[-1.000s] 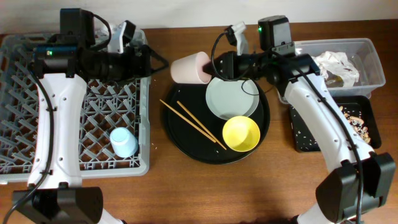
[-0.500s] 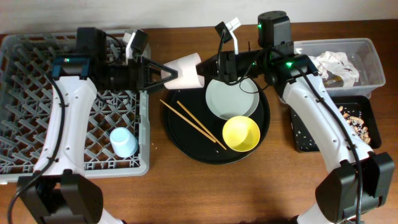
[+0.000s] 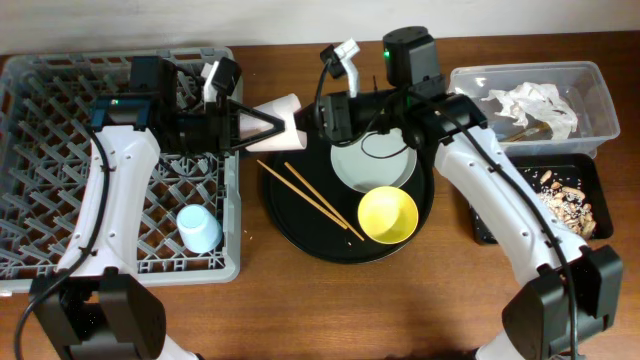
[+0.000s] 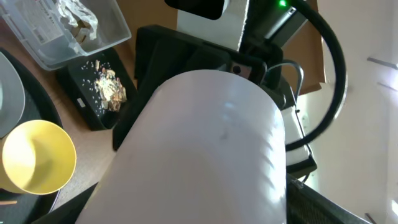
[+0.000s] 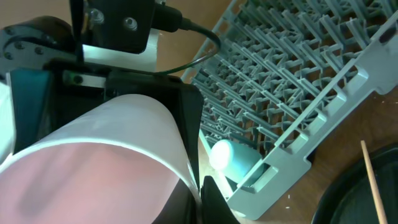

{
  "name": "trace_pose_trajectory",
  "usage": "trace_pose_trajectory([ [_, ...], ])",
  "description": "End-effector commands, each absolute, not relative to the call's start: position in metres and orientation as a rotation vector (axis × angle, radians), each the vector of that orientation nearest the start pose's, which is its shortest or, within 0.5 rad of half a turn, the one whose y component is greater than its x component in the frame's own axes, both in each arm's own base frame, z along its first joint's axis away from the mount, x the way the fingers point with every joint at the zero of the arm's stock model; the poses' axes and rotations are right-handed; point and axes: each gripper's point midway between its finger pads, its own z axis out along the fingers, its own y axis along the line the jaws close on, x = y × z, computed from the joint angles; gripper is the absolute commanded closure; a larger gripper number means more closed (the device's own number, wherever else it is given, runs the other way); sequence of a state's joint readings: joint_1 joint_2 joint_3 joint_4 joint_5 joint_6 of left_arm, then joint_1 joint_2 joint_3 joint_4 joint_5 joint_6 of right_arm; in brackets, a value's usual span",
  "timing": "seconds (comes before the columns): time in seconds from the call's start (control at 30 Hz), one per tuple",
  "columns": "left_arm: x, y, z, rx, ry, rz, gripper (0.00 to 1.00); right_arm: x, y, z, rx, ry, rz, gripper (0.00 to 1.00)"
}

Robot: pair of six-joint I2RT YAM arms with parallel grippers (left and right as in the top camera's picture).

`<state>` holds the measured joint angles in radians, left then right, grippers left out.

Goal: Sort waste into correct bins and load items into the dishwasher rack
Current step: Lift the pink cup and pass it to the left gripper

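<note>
Between rack (image 3: 60, 160) and plate (image 3: 360, 170), pink cup (image 3: 283, 112), chopsticks (image 3: 310, 195) nearby

Pink cup (image 3: 283, 113) hung on its side in the air, just beside the right edge of the grey pegged rack (image 3: 40, 200). Blue cup (image 3: 199, 228) sat among the pegs near the rack's right corner. Grey-green plate (image 3: 372, 160), upright yellow bowl (image 3: 387, 214) and two diagonal chopsticks (image 3: 315, 200) lay on the round black tray (image 3: 290, 225). Crumpled napkins (image 3: 530, 100) were in the clear box (image 3: 600, 90); brown scraps (image 3: 565, 195) in the shallow black tray (image 3: 480, 225).
</note>
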<state>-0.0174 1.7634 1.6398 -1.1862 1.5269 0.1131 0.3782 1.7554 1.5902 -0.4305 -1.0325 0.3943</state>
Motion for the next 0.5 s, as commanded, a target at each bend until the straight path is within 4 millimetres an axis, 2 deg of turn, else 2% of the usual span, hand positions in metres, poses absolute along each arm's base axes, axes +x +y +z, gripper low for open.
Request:
trace_pose_trajectory([
  [0.0, 0.3275, -0.1913, 0.3325, 0.468, 2.01, -2.041, 0.17, 0.3738, 0.321, 0.2821, -0.59, 2.191, 1.438, 0.96],
  [0.33, 0.3276, -0.1913, 0.3324, 0.469, 2.009, -2.039, 0.16, 0.3727, 0.3257, 0.2803, -0.594, 2.194, 1.421, 0.94],
  [0.37, 0.3276, -0.1913, 0.3325, 0.468, 2.009, -2.04, 0.18, 0.3726, 0.3267, 0.2796, -0.593, 2.197, 1.414, 0.86],
  [0.43, 0.3277, -0.1911, 0.3324, 0.468, 2.009, -2.039, 0.21, 0.3714, 0.3284, 0.2793, -0.597, 2.198, 1.413, 0.59],
  [0.47, 0.3277, -0.1911, 0.3325, 0.469, 2.009, -2.039, 0.22, 0.3712, 0.3287, 0.2791, -0.598, 2.198, 1.413, 0.51],
])
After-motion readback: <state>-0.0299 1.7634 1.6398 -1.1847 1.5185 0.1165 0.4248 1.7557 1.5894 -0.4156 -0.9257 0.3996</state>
